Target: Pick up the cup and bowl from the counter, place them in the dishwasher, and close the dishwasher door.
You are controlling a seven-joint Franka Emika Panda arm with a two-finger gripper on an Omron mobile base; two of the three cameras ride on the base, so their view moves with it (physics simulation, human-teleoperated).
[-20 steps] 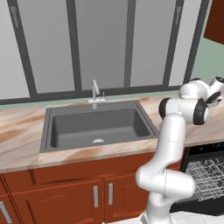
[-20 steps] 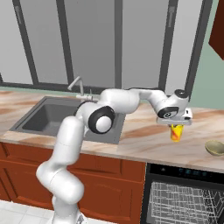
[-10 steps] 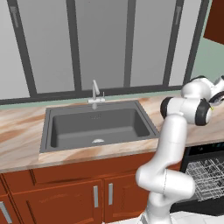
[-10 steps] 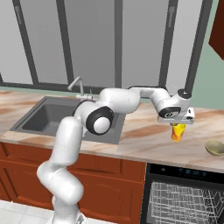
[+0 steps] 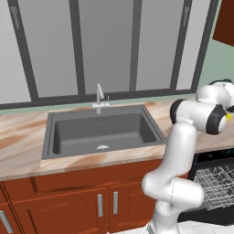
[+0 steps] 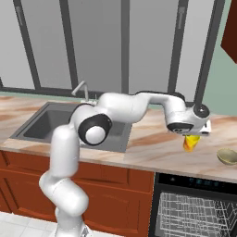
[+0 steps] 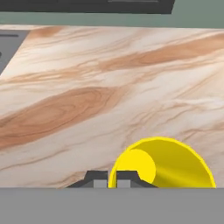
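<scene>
A: Starting with the biggest, we are looking at the marbled bench (image 6: 152, 148) running over reddish-brown cabinets (image 5: 68, 201), with the dark grey sink (image 5: 103, 130) set into it and a faucet (image 5: 99, 97) standing behind the basin.

B: And we are seeing the black dishwasher (image 6: 194, 208) standing open under the bench, its pale wire rack (image 5: 219, 183) showing inside.

A: Over the bench, right of the sink, our gripper (image 6: 191, 135) is hanging with its jaws clenched on the rim of the yellow cup (image 6: 190, 142). In the hand view one fingertip is sitting inside the cup (image 7: 164, 164) and one outside.

B: We are also seeing the olive bowl (image 6: 227, 156) resting on the bench just beyond the cup, near the right edge, apart from it.
</scene>
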